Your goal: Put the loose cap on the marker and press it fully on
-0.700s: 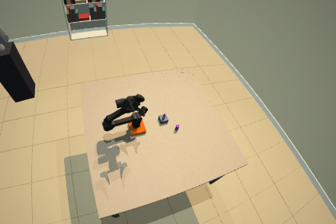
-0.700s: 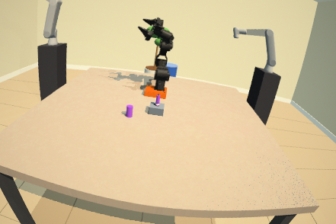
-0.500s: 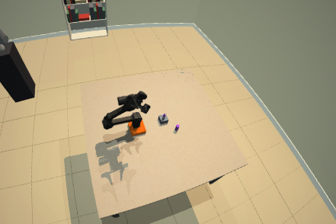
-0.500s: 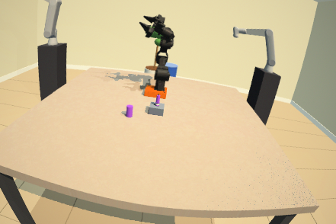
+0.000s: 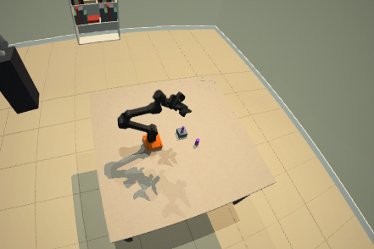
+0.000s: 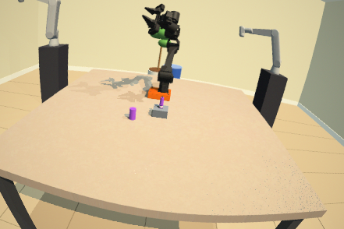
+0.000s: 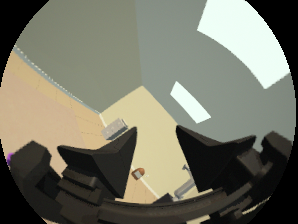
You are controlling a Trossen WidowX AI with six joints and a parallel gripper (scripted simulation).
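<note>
A purple marker (image 5: 182,129) (image 6: 161,100) stands upright in the grey holder block (image 5: 181,135) (image 6: 159,112) near the arm's orange base (image 5: 153,142) (image 6: 158,93). The purple cap (image 5: 197,142) (image 6: 132,113) stands loose on the table, a short way from the block. My gripper (image 5: 186,111) (image 6: 150,13) (image 7: 156,148) is raised high above the table, well above the marker and cap. Its fingers are open with nothing between them. The wrist view shows the two dark fingertips against the walls and far floor.
The tan table (image 5: 208,178) (image 6: 207,156) carries only the arm, block and cap. Black pedestals with grey arms (image 6: 53,66) (image 6: 270,93) stand beyond the table. A shelf (image 5: 95,19) stands at the far wall.
</note>
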